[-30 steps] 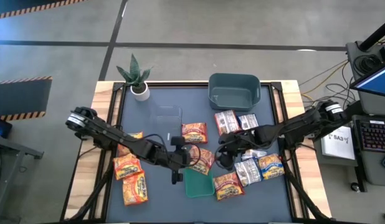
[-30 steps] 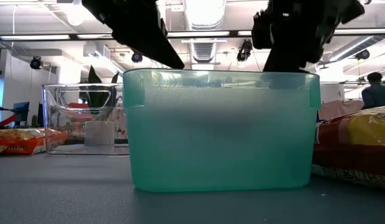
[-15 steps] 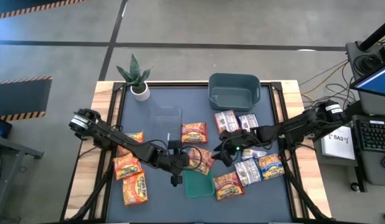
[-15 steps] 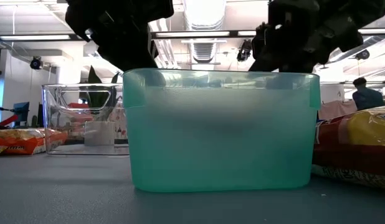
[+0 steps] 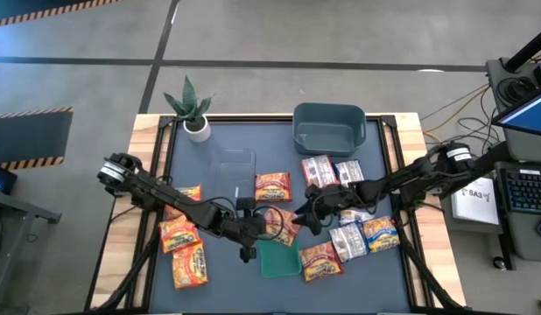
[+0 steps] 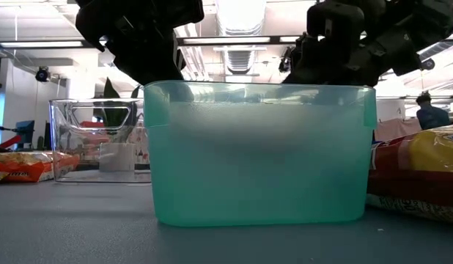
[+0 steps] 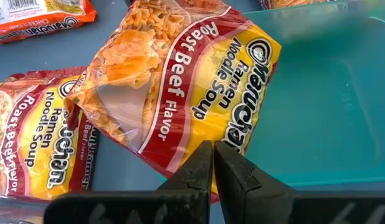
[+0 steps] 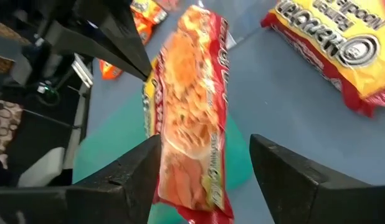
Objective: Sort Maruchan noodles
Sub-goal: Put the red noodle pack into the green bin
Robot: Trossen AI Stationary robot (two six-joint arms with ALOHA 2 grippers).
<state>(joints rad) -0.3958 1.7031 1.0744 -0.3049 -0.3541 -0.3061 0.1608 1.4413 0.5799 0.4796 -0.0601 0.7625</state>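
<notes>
glossy plastic noodle packet [image 7: 174, 87]; translucent plastic tray [image 6: 259, 150].

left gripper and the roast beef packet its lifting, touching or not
Touching. The left wrist view shows the left gripper shut, its fingertips pinching the edge of the roast beef packet, which hangs tilted over the green bin.

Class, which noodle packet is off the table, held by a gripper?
The Roast Beef packet over the green bin: the left gripper pinches its edge, and the open right gripper straddles it. The others lie flat.

green bin [image 6: 259, 150] frosted wall blurring its contents, ramen packet [image 6: 417, 176] cut off at frame edge
</notes>
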